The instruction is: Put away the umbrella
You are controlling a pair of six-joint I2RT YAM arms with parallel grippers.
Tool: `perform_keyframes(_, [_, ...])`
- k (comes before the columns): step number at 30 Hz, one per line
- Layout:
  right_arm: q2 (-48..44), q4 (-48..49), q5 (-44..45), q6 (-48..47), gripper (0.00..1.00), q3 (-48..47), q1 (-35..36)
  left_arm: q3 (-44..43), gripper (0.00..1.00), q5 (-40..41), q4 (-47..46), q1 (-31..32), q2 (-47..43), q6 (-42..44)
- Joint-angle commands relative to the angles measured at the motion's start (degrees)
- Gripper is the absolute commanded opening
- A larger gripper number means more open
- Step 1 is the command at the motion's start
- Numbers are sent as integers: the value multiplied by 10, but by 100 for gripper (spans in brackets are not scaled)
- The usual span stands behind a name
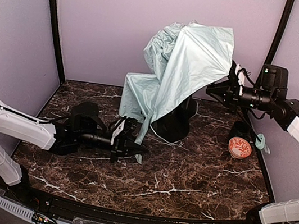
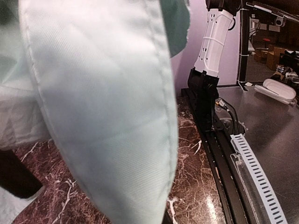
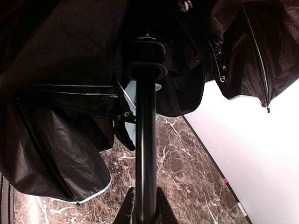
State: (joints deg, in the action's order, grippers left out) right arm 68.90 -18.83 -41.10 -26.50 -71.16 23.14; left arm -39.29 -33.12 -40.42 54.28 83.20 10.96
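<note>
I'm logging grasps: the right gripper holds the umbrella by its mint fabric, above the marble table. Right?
No, not the fabric: the right gripper holds the umbrella by its black shaft, above the marble table. The right wrist view shows it.

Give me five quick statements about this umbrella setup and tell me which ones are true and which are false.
1. The right fingers clamp the black shaft of the umbrella. True.
2. The umbrella lies folded flat on the table. False: it is held up, with its canopy hanging half collapsed.
3. An orange-and-white round object sits at the table's right side. True.
4. The canopy is black outside. False: it is pale mint outside and black inside.
5. The left fingers are above the canopy. False: they are low, at its bottom edge.
</note>
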Motion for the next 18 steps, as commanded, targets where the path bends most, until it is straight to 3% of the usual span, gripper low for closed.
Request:
perform_keyframes(1, [6, 4, 40, 8, 0, -58, 2, 23, 0, 69, 89, 2, -64, 57])
perform_keyframes(4, [10, -20, 21, 0, 0, -74, 3, 49, 0, 147, 117, 2, -87, 113])
perform_keyframes(8, [-2, -56, -5, -47, 0, -60, 49, 29, 0, 271, 134, -15, -50, 203])
perform_keyframes(13, [12, -181, 26, -116, 0, -83, 140, -2, 0, 283, 92, -71, -10, 270])
perform_keyframes(18, [13, -198, 23, -101, 0, -50, 172, -4, 0, 311, 7, -100, 53, 352])
